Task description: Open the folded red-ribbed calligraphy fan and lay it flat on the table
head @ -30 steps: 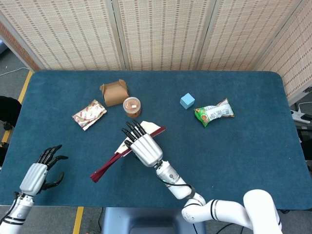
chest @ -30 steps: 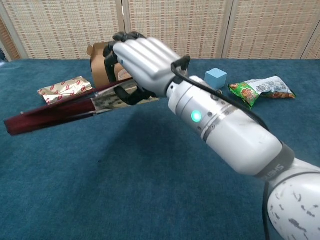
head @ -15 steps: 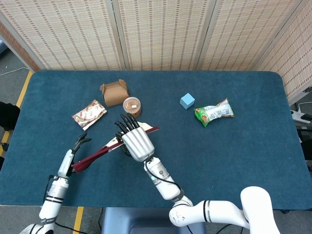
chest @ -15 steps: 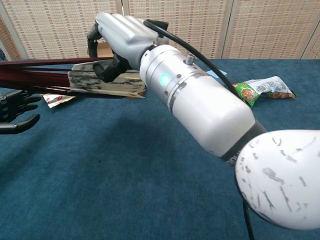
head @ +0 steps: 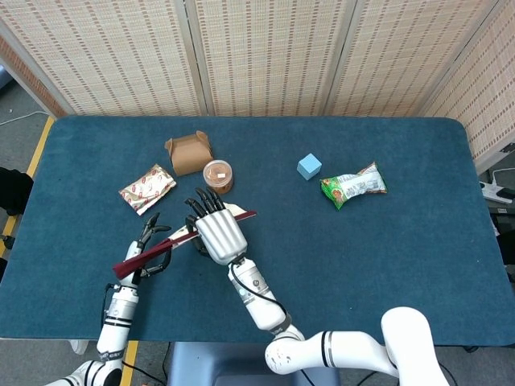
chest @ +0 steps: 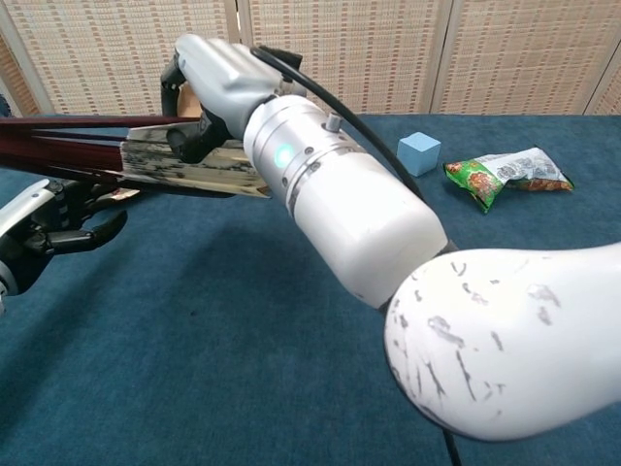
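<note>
Two hands on the folded fan [head: 161, 246], held above the table [head: 386, 257]: right hand [head: 216, 233] curled round its paper end, left hand [head: 153, 248] at 9 o'clock, fingers spread beneath red ribs. Round tub [head: 218, 174], brown box [head: 188, 153] at 12 o'clock, snack packet [head: 148, 188] at 2 o'clock.

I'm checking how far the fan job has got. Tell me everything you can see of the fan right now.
The fan is still mostly folded: dark red ribs form a long bundle, with pale, ink-marked paper showing near the right robot hand, which grips it off the table. It lies roughly level, its far end reaching the left robot hand, whose fingers sit around the ribs; firm grip unclear.
</note>
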You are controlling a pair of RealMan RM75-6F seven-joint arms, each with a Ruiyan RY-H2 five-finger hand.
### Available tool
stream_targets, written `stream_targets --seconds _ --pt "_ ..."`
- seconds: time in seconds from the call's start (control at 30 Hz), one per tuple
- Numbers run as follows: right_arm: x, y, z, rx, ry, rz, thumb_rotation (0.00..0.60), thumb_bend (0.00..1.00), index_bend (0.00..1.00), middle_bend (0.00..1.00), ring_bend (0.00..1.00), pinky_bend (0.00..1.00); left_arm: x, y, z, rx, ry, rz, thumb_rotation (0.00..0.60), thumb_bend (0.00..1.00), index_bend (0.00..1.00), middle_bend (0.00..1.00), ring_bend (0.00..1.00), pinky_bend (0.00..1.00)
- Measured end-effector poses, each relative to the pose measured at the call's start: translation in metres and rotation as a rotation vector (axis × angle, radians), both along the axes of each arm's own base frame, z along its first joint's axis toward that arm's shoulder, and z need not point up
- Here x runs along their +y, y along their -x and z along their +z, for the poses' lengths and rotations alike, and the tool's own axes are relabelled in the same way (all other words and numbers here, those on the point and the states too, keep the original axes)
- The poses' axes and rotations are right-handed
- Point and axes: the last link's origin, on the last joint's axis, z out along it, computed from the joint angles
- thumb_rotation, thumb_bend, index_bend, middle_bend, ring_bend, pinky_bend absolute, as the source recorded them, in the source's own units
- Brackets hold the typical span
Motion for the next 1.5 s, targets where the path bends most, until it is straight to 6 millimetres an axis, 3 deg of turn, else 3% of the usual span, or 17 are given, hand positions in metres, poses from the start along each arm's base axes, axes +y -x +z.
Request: stream_targets --seconds 0.13,0.6,0.73,0.87,1.03,1.5 --pt "0.003 -0.001 -0.001 0.000 -0.002 0.005 0.600 0.71 0.70 0.18 0.00 0.03 0.006 -0.006 -0.003 -0.011 -0.019 0.012 0.600 0.42 0.23 0.00 0.00 0.02" --pt "0.001 0.002 -0.005 0.013 -0.008 -0.009 0.600 0.71 0.70 0.18 0.00 0.03 0.015 -0.032 -0.009 -0.073 0.000 0.005 0.600 0.42 0.34 0.00 0.00 0.01" --pt "0.001 0.002 -0.007 0.010 -0.010 -0.013 0.600 0.71 0.70 0.18 0.00 0.03 0.010 -0.029 -0.011 -0.035 0.002 0.000 0.600 0.43 0.49 0.00 0.00 0.01" --pt "0.000 0.003 -0.006 0.004 -0.006 -0.015 0.600 0.71 0.70 0.18 0.00 0.03 0.005 -0.020 -0.013 -0.038 0.005 0.016 0.600 0.55 0.65 0.01 0.00 0.01" --pt "-0.002 0.004 -0.002 -0.007 0.005 -0.012 0.600 0.71 0.70 0.18 0.00 0.03 0.005 -0.018 -0.011 -0.060 -0.033 0.027 0.600 0.68 0.79 0.10 0.00 0.01" --pt "-0.003 0.016 0.024 0.000 0.064 0.030 0.600 0.71 0.70 0.18 0.00 0.03 0.024 -0.002 0.003 0.072 -0.141 0.050 0.600 0.69 0.80 0.14 0.00 0.03"
